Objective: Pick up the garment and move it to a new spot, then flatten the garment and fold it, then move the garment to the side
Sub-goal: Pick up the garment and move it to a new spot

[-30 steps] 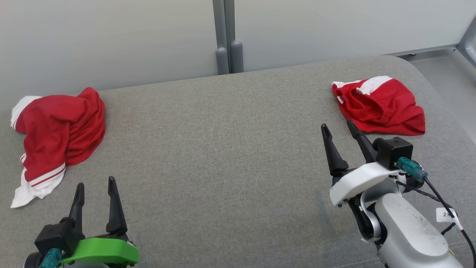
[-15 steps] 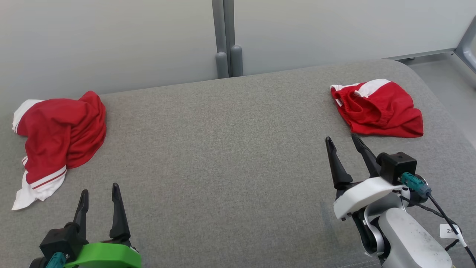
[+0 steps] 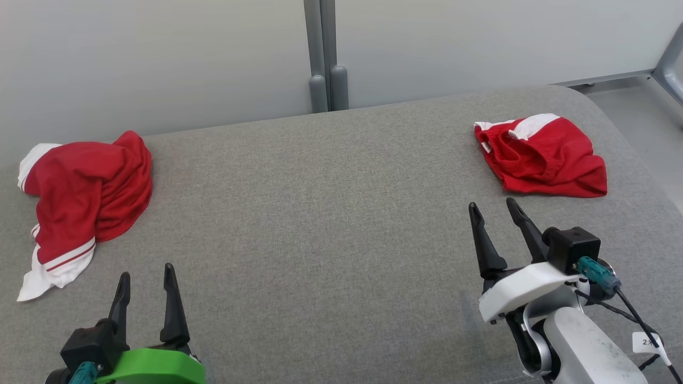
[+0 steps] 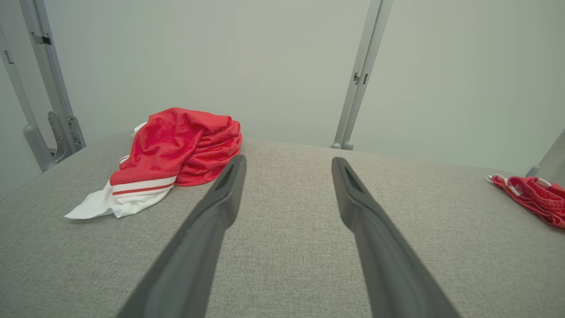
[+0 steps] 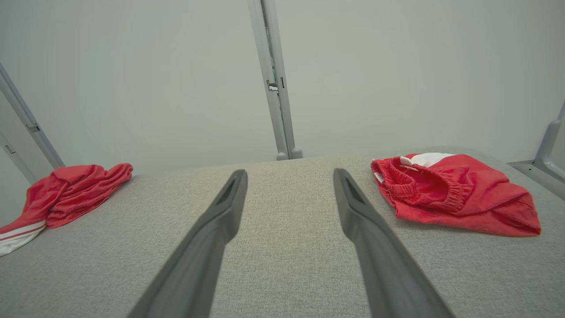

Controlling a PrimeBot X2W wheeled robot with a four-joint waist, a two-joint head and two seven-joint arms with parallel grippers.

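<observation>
A crumpled red garment (image 3: 85, 186) with white striped hems lies at the left end of the grey padded table (image 3: 320, 213); it also appears in the left wrist view (image 4: 176, 141) and the right wrist view (image 5: 70, 187). A second red garment (image 3: 544, 157) with an elastic waistband and a white patch lies in a compact heap at the far right (image 5: 454, 194) (image 4: 534, 198). My left gripper (image 3: 147, 270) (image 4: 289, 158) is open and empty, below and right of the left garment. My right gripper (image 3: 492, 203) (image 5: 289, 171) is open and empty, just short of the right garment.
A pale wall with a grey vertical post (image 3: 323, 53) runs behind the table. The table's rounded right corner (image 3: 613, 106) drops to the floor, where a grey metal frame (image 3: 669, 64) stands. Bare grey fabric spans the middle between the two garments.
The head camera tilted slightly. My right gripper drew back toward me, away from the right garment, and the left gripper also pulled back a little. Both stayed open; neither garment moved.
</observation>
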